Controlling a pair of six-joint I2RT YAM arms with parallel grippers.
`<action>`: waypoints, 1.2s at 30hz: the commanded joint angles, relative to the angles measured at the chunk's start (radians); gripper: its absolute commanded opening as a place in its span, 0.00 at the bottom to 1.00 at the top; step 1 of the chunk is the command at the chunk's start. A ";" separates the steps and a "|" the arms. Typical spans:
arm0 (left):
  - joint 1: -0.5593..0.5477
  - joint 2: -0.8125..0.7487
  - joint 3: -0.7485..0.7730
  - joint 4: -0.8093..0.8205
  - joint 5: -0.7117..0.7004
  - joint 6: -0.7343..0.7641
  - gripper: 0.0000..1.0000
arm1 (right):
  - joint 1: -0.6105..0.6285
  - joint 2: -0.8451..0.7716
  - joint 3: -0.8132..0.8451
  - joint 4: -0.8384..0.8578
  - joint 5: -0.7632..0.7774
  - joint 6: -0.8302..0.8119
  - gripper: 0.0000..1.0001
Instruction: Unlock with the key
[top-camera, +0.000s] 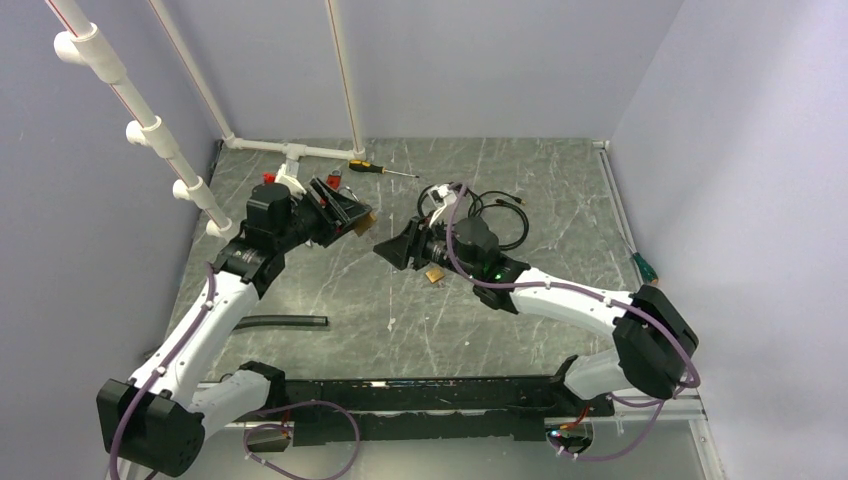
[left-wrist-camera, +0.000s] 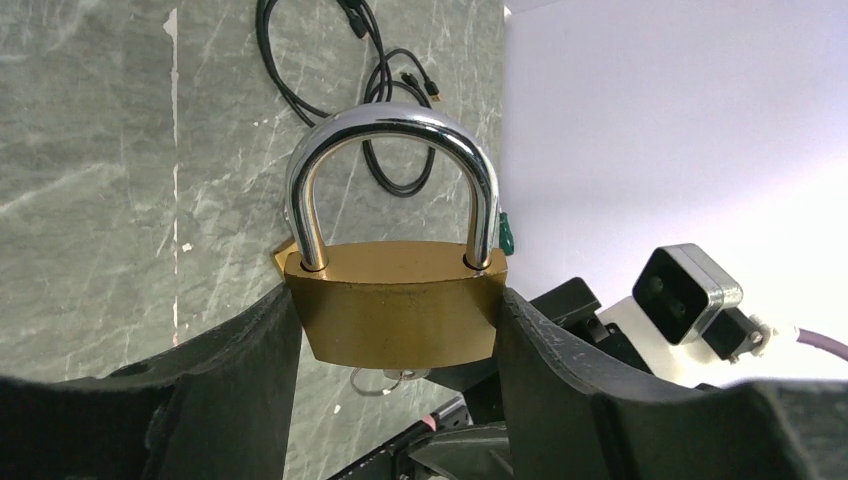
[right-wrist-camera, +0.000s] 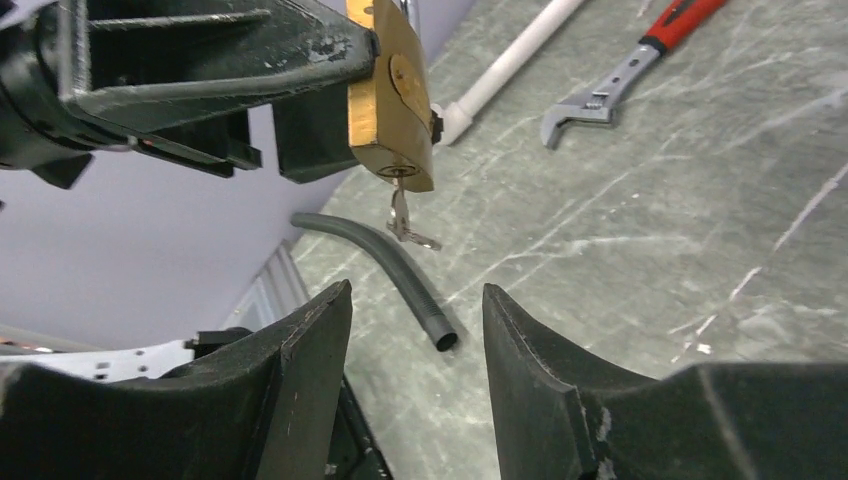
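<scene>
Left claw (left-wrist-camera: 395, 318) clamps the steel-shackled brass padlock (right-wrist-camera: 388, 90); released right claw (right-wrist-camera: 415, 312) must next pinch and turn the inserted silver key (right-wrist-camera: 401, 218).

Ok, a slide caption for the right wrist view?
Left gripper clamps the brass padlock, key in its keyhole; the open right gripper faces the key.

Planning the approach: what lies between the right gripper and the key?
Only open air, the right wrist view shows: the right gripper, jaws apart, faces the key under the padlock; a grey hose lies on the table behind.
</scene>
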 joint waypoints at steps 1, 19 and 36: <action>-0.002 -0.010 0.017 0.132 0.022 -0.050 0.00 | 0.012 0.016 0.063 -0.004 0.066 -0.121 0.52; -0.002 -0.009 0.004 0.140 0.037 -0.054 0.00 | 0.027 0.090 0.153 -0.015 0.077 -0.149 0.20; -0.002 -0.005 -0.006 0.172 0.085 -0.098 0.00 | 0.041 0.097 0.124 0.058 0.220 -0.163 0.00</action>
